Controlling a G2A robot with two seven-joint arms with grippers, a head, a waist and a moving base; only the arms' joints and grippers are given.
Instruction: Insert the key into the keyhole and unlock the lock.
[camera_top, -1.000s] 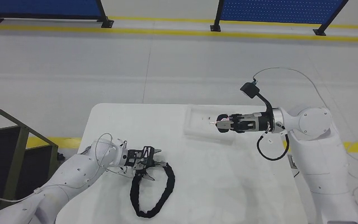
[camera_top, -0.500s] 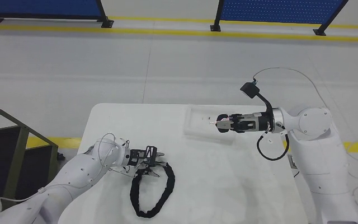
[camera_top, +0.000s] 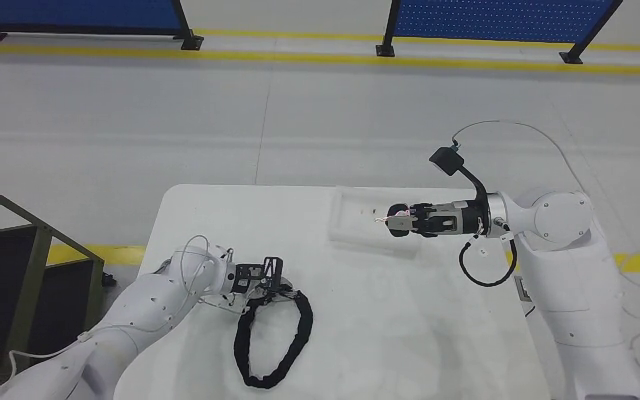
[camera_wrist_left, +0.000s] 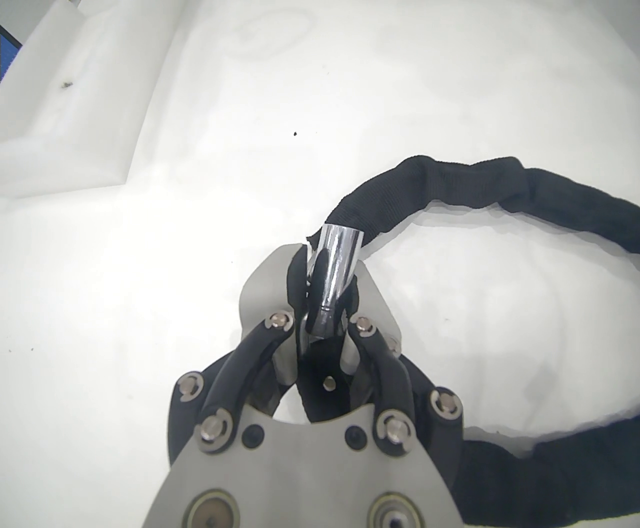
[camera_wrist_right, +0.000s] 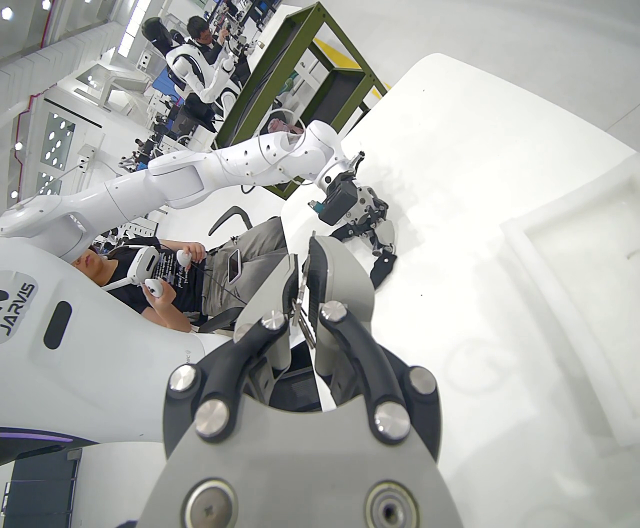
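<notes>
A black fabric-sleeved chain lock (camera_top: 270, 345) lies looped on the white table near its front left. My left gripper (camera_top: 279, 288) sits at the loop's upper end. Up close, the left gripper (camera_wrist_left: 327, 280) is shut on the lock's chrome cylinder end (camera_wrist_left: 337, 255), and the black sleeve (camera_wrist_left: 500, 182) curves away from it. My right gripper (camera_top: 393, 217) hovers over the white tray, shut on a small key (camera_top: 384, 219). The thin metal key (camera_wrist_right: 300, 307) is pinched between its fingers (camera_wrist_right: 330, 280). The left gripper (camera_wrist_right: 370, 220) and the lock (camera_wrist_right: 382, 265) lie farther off.
A shallow white foam tray (camera_top: 350, 228) rests at the table's back centre, under the right gripper. A green metal rack (camera_top: 30, 260) stands off the table's left edge. Bare tabletop stretches between the two arms.
My left gripper's fingers have drawn together on the lock's end and shifted slightly, nudging the top of the loop. The right arm with the key has stayed still.
</notes>
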